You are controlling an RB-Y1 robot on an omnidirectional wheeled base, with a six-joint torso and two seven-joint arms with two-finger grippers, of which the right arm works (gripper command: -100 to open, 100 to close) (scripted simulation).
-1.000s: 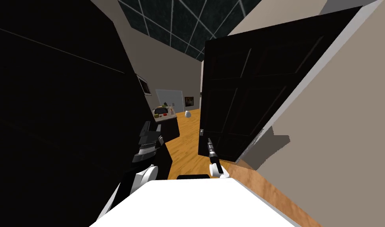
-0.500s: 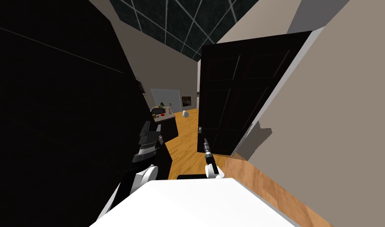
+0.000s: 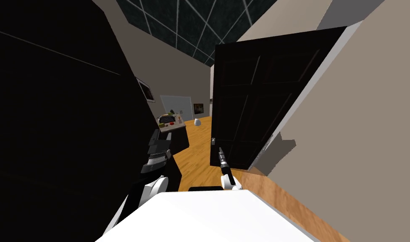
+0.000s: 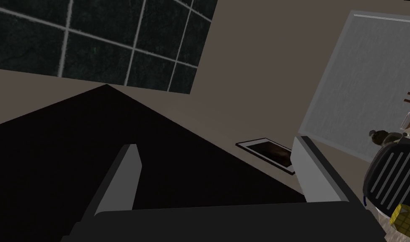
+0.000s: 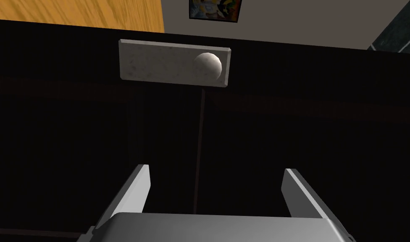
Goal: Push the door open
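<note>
With the dark door (image 3: 250, 105) standing ajar just ahead of the right tool (image 5: 216, 170), its fingers apart and empty, press flat on the panel close to the round knob (image 5: 207, 65), at the free edge, for best leverage.

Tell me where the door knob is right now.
In the right wrist view the round knob sits on a pale plate on the dark door, ahead of the open right gripper, near the door's free edge.
</note>
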